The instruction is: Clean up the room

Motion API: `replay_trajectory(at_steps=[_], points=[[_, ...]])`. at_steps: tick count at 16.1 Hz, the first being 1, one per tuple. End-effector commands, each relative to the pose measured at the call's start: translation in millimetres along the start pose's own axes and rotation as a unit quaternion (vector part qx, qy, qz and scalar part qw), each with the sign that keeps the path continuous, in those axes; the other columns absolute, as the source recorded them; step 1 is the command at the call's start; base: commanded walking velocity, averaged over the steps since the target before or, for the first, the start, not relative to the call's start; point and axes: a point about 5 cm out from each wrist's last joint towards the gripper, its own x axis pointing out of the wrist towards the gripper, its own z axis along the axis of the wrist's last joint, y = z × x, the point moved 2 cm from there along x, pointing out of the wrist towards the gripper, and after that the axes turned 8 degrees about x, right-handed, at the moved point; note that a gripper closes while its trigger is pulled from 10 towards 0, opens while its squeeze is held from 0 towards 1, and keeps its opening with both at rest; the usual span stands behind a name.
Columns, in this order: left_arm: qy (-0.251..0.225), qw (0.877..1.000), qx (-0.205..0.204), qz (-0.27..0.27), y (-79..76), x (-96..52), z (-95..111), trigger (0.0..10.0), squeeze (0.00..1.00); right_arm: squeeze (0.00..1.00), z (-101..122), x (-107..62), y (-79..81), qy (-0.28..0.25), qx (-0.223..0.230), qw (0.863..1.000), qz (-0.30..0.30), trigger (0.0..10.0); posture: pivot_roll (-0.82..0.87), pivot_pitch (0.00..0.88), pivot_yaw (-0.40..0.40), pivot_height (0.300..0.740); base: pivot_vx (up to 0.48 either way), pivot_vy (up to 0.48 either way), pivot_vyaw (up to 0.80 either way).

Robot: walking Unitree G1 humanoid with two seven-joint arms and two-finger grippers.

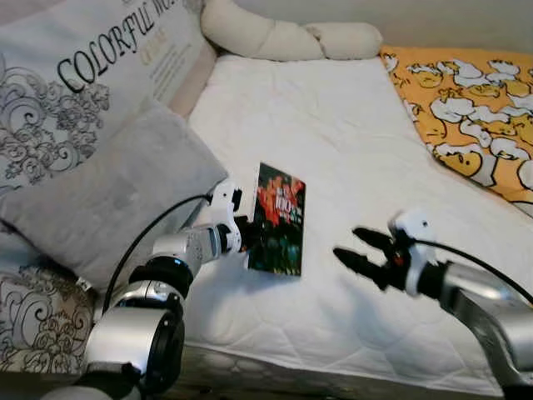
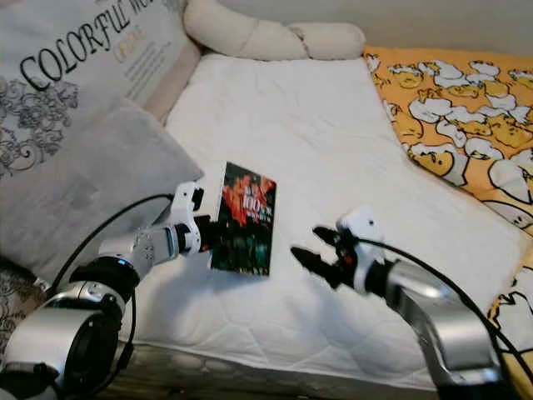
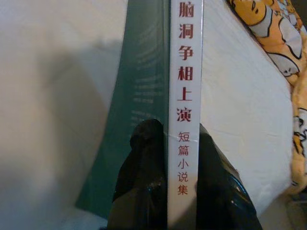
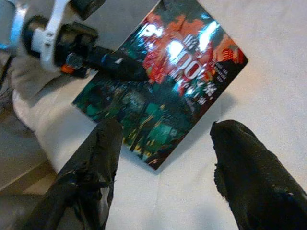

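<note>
A paperback book (image 1: pixel 279 218) with a dark green and red cover stands on edge over the white mattress (image 1: pixel 333 125). My left gripper (image 1: pixel 248 232) is shut on its spine side, and in the left wrist view the black fingers (image 3: pixel 144 182) clamp the white spine (image 3: pixel 186 96) with red characters. My right gripper (image 1: pixel 351 247) hovers open to the right of the book, a short gap away. The right wrist view looks between its fingers (image 4: pixel 96 163) at the book cover (image 4: pixel 163 91) and the left gripper holding it.
A grey pillow (image 1: pixel 100 192) and a printed cushion (image 1: pixel 75 75) lie at the left. A cream bolster (image 1: pixel 283 37) sits at the bed's far end. An orange duck-print blanket (image 1: pixel 466 108) covers the right side. The mattress front edge (image 1: pixel 333 367) is near.
</note>
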Motion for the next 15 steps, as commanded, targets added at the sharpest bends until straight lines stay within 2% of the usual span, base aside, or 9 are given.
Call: replay_trajectory(at_steps=[1,3,7,9,10,15], points=[[0.006,1.0,0.001,-0.005,-0.9,0.5,2,10.0,0.0,0.0,3,-5.2,6.4,0.003,0.003,1.0,0.018,10.0,-0.29,0.0,0.043,0.74,0.0,0.0,0.0],[0.019,1.0,0.017,0.012,3.5,0.6,-3,10.0,0.0,0.0,0,-10.6,11.4,0.015,0.006,0.999,0.029,10.0,-0.3,0.0,0.043,0.74,0.0,0.0,0.0],[0.039,0.994,0.092,0.054,14.3,-2.1,-1,10.0,0.0,0.0,-6,-20.1,27.4,0.035,0.014,0.999,0.029,10.0,-0.34,0.014,0.066,0.74,0.0,0.0,0.0],[0.046,0.99,0.108,0.071,18.9,-3.7,-3,10.0,0.0,0.0,-11,-22.4,33.7,0.043,0.022,0.998,0.031,10.0,-0.35,0.025,0.069,0.74,0.0,0.0,0.0],[0.047,0.99,0.105,0.079,20.6,-4.4,-3,10.0,1.0,0.0,-14,-23.6,36.3,0.05,0.023,0.998,0.033,10.0,-0.35,0.027,0.071,0.74,0.0,0.0,0.0],[0.067,0.98,0.15,0.115,30.9,-9.9,-2,10.0,1.0,0.0,-17,-19.2,38.7,0.059,0.019,0.998,0.017,10.0,-0.35,0.019,0.071,0.74,0.0,0.0,0.0]])
